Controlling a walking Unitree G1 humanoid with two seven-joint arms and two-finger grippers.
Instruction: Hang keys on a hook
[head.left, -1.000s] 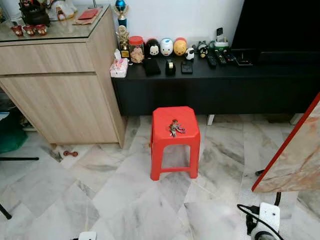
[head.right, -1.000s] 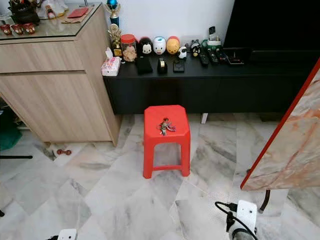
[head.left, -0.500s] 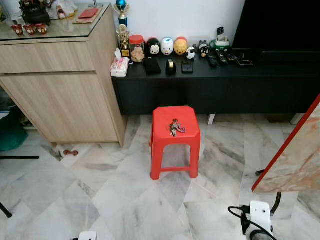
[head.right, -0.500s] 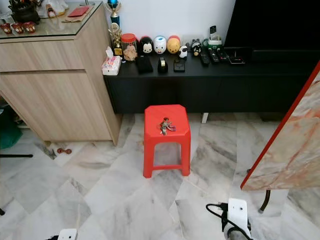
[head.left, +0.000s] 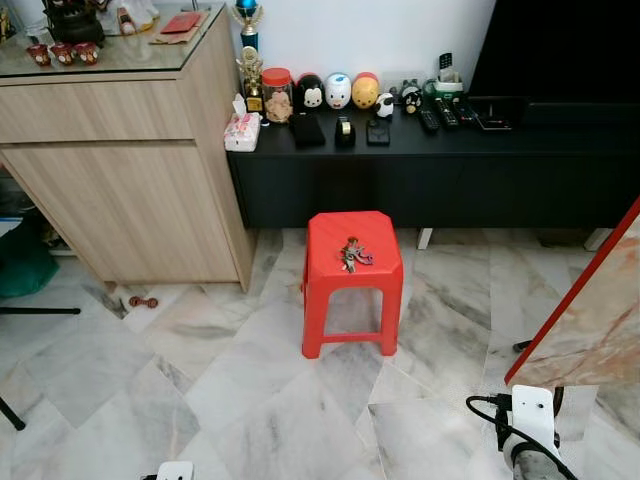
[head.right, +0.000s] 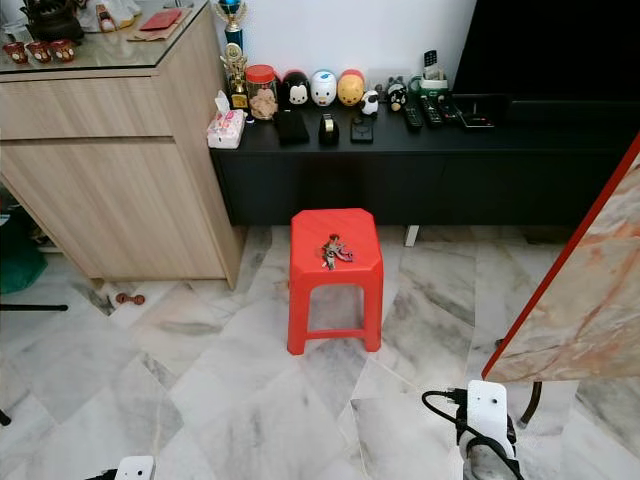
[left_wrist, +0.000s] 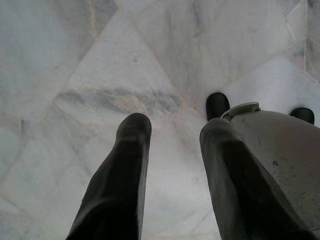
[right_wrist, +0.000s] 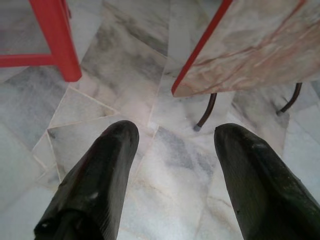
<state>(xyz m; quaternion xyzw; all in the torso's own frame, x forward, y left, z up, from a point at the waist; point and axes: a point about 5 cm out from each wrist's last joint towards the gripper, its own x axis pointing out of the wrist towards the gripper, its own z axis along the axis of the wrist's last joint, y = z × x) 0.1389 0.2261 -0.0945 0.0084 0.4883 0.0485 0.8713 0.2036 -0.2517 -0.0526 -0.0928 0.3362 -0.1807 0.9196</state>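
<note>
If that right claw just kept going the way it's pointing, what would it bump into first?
Most likely the marble floor: the right gripper, fingers apart, points down at bare tiles between the red stool and the marble-topped table.

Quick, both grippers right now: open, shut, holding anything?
Left gripper: open, holding nothing, over the floor.
Right gripper: open, holding nothing, over the floor.

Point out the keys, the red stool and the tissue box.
keys (head.left: 352, 254), left eye view, middle of the bunch
red stool (head.left: 325, 235), left eye view, bare seat
tissue box (head.left: 240, 133), left eye view, front face
</note>
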